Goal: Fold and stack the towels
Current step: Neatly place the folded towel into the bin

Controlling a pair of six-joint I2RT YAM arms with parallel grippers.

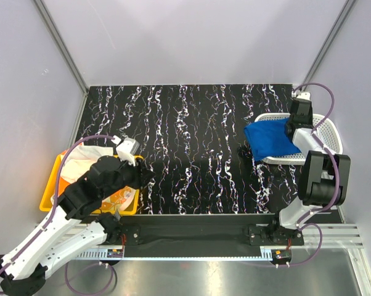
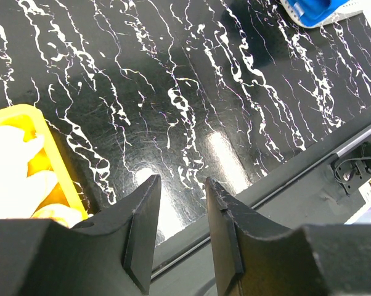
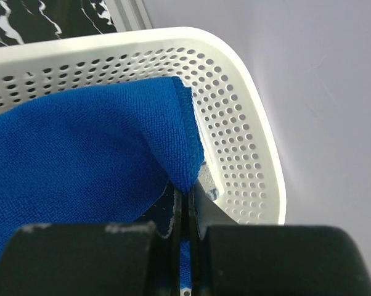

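A: R gripper [image 3: 188, 203], what's it doing?
B: It's clamping the blue towel [image 3: 81, 160], fingers pinching tight on a corner by the hem.
A: Where's it lying?
B: In the white basket [image 3: 235, 123], far right of the table [image 1: 191, 142], w/ one end draping over the basket's left rim.
A: L gripper [image 2: 179, 209]?
B: Hanging w/ fingers apart, gripping nothing, over bare tabletop just beside the yellow bin [image 2: 47, 132].
A: Other towels?
B: Off-white towel [image 1: 81, 159] + orange-patterned towel [image 1: 121, 197] are sitting in the bin.
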